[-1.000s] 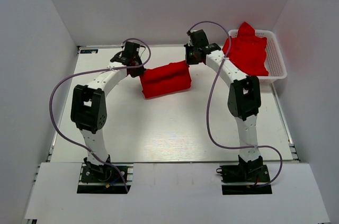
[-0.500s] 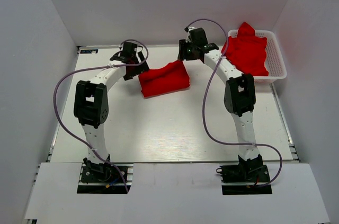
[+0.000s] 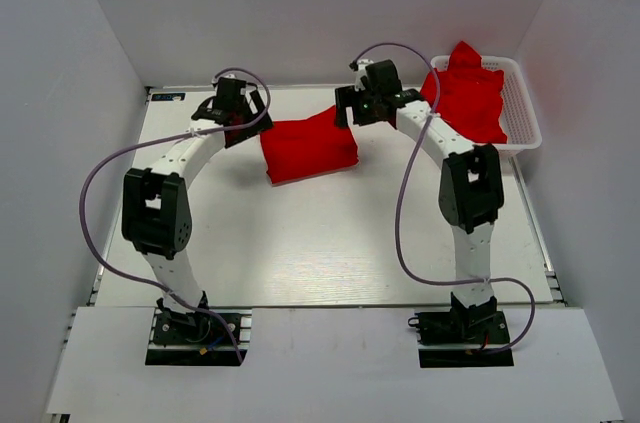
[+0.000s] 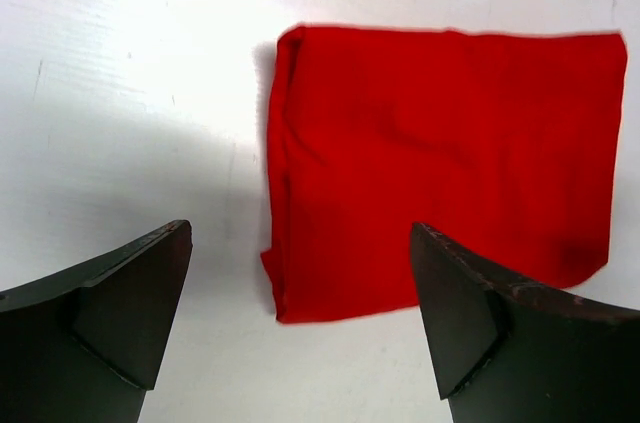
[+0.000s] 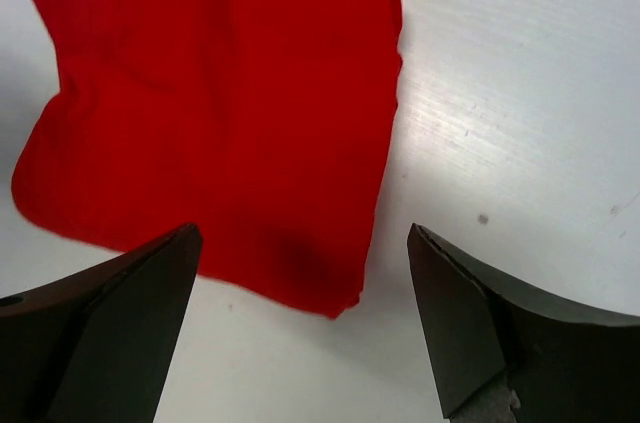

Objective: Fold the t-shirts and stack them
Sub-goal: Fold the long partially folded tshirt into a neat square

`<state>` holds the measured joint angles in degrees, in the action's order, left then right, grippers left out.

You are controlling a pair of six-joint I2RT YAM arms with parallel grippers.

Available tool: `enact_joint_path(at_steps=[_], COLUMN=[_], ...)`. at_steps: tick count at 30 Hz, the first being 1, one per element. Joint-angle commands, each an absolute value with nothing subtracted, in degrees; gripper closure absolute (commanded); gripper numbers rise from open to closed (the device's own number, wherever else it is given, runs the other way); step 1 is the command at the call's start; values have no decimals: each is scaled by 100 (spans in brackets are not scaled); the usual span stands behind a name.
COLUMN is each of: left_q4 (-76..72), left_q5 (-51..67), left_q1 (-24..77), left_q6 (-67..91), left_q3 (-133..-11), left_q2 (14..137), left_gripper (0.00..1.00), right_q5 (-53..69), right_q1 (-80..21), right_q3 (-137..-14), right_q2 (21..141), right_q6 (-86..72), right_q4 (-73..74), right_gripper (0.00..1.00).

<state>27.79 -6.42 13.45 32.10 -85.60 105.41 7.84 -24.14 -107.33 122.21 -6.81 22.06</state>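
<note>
Top external — plain folded t-shirt (image 3: 308, 148); corner label (image 3: 168, 97) unreadable.

The bright red folded soft cloth t-shirt (image 4: 440, 163) is showing a matt, finely woven surface, creasing softly along its doubled edge. The white flat counter (image 4: 130, 93) under it is looking smooth, with faint parallel ridges and a few scuffs and specks, and is throwing back a bright glare. The dark wedge-shaped fingers of the left tool (image 4: 300, 225) are looking like matt black plastic, slightly grainy, one edge showing pale wear. Those of the right tool (image 5: 304, 227) are showing the same dull finish. The heap of red cloth t-shirts (image 3: 468, 93) is lying rumpled and matt in the white plastic lattice basket (image 3: 522, 113), its mesh looking hard and smooth. The white-shelled arms (image 3: 182, 158) are shining faintly.
</note>
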Motion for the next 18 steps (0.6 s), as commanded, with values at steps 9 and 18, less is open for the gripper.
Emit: enact_joint_path(at_steps=[9, 18], left_q4=[2225, 2004], left_q5=[228, 448], left_q1=[1468, 1521], left_q6=[2698, 2646], left_q3=[-7980, -8165], left_q2=[10616, 11320], left_gripper=[2, 25], right_q5=[467, 184], right_q1=[-2417, -2417], right_q3=[-8193, -7171], right_q2=[10032, 9246], right_q6=[-1124, -1037], right_q4=[1030, 396], right_gripper=[11, 11])
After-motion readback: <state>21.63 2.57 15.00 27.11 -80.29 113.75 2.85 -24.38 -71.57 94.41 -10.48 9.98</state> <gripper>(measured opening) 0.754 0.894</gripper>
